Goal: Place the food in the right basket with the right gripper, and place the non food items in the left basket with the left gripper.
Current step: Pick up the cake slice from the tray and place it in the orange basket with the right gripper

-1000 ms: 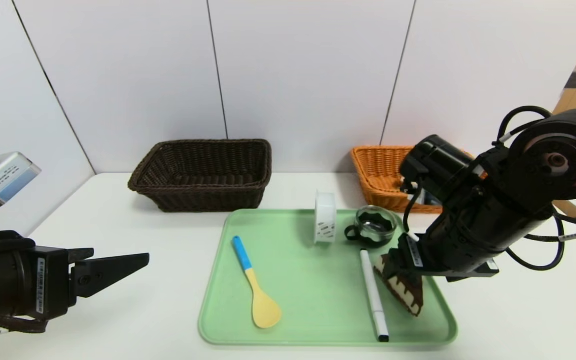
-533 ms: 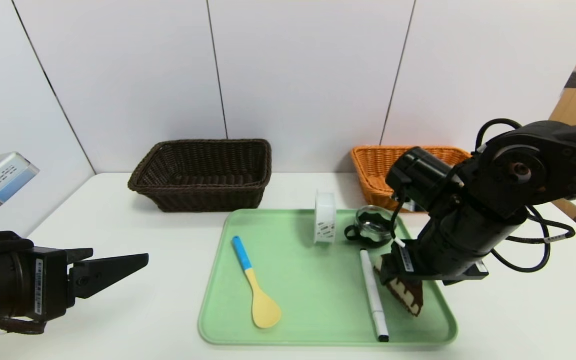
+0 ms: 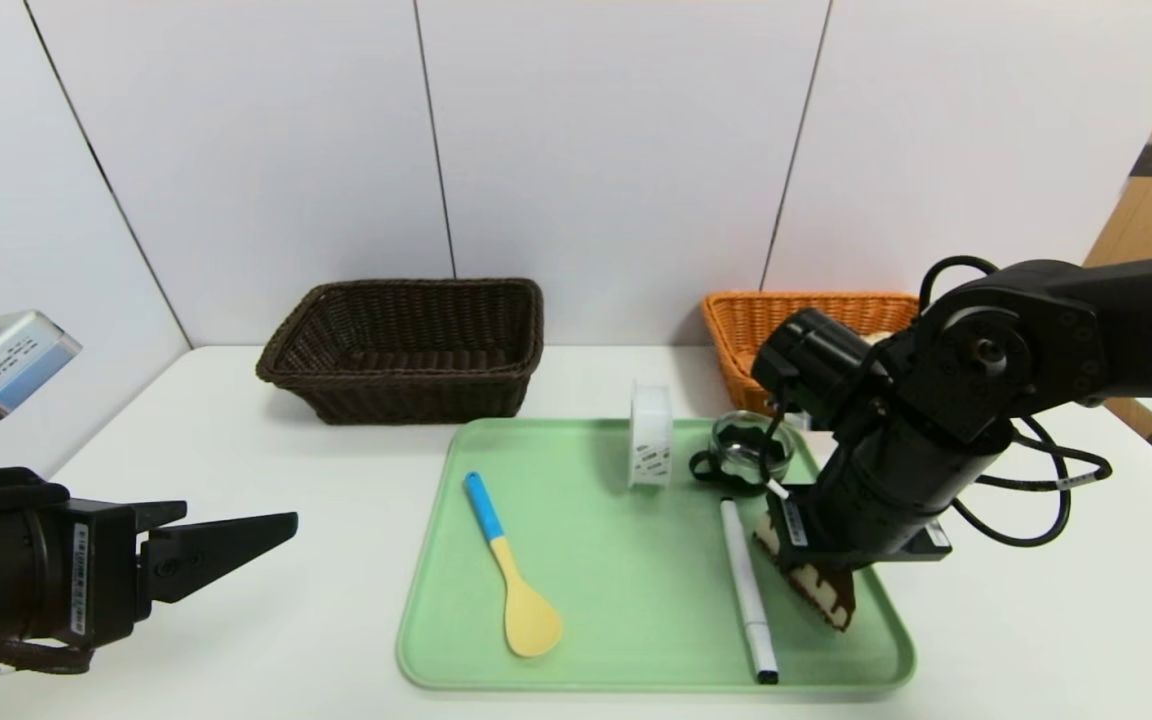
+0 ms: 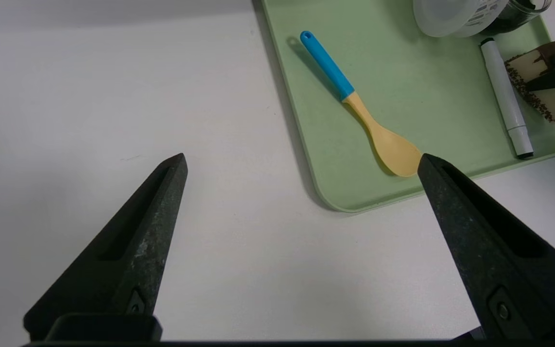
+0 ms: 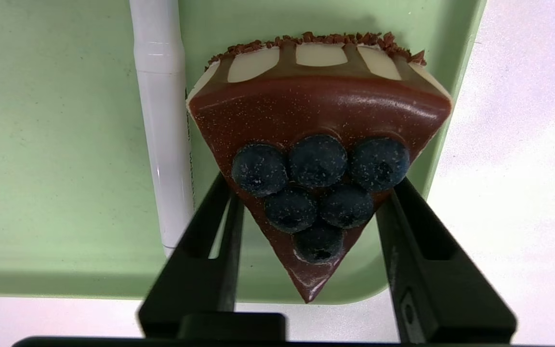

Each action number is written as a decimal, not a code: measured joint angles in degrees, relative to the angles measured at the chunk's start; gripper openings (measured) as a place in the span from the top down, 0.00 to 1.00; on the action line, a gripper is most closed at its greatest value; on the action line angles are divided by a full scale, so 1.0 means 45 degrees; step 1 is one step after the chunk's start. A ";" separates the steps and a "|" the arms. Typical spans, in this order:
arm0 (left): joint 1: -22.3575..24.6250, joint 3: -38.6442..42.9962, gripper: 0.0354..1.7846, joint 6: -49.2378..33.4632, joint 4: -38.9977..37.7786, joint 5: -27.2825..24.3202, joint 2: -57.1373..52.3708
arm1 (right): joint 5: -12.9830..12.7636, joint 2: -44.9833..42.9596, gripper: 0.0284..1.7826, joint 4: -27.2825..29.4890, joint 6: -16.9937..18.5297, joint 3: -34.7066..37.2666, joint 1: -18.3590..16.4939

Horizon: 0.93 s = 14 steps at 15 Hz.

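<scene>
A chocolate cake slice topped with blueberries lies at the right end of the green tray. My right gripper is down on it. In the right wrist view its fingers press both sides of the slice, which still rests on the tray. A white marker lies just left of the slice. A blue-and-yellow spoon, a white tape roll and a small glass cup are also on the tray. My left gripper is open and empty over the table left of the tray.
The dark brown basket stands at the back left and the orange basket at the back right, partly behind my right arm. The table runs bare white between my left gripper and the tray's edge.
My right arm has swung left and lower over the tray while its gripper stayed at the cake slice. The slice has hardly shifted. The left arm has not moved.
</scene>
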 joint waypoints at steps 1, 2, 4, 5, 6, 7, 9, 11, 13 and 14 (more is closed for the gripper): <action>0.0000 0.0008 0.06 0.0000 -0.0005 -0.0005 0.0000 | 0.0000 0.0014 0.70 0.0005 0.0005 0.0005 0.0005; 0.0000 0.0033 0.06 0.0000 -0.0005 0.0000 -0.0005 | 0.0011 0.0014 0.71 0.0022 0.0005 0.0011 0.0005; 0.0000 0.0068 0.06 0.0000 -0.0005 -0.0005 -0.0005 | 0.0014 -0.0054 0.71 0.0065 0.0035 0.0019 0.0011; 0.0000 0.0081 0.06 0.0005 0.0000 0.0000 -0.0005 | 0.0030 -0.0152 0.71 0.0084 0.0070 0.0043 0.0011; 0.0000 0.0087 0.06 0.0000 -0.0005 -0.0005 -0.0008 | 0.0038 -0.0268 0.71 0.0108 0.0127 0.0092 0.0011; 0.0000 0.0092 0.06 -0.0003 0.0000 0.0000 -0.0019 | 0.0062 -0.0404 0.71 0.0176 0.0303 0.0152 0.0011; 0.0000 0.0098 0.06 -0.0008 0.0000 0.0000 -0.0033 | 0.0087 -0.0759 0.71 0.0496 0.0656 0.0195 0.0005; 0.0000 0.0100 0.06 -0.0014 -0.0005 0.0000 -0.0038 | 0.0098 -0.1292 0.71 0.0924 0.0753 0.0209 -0.0033; 0.0000 0.0100 0.06 -0.0014 -0.0005 0.0005 -0.0043 | 0.0146 -0.2032 0.71 0.0962 0.0704 0.0195 -0.0087; 0.0000 0.0098 0.06 -0.0008 -0.0005 0.0000 -0.0043 | 0.0203 -0.2425 0.71 0.0851 0.0599 0.0033 -0.0100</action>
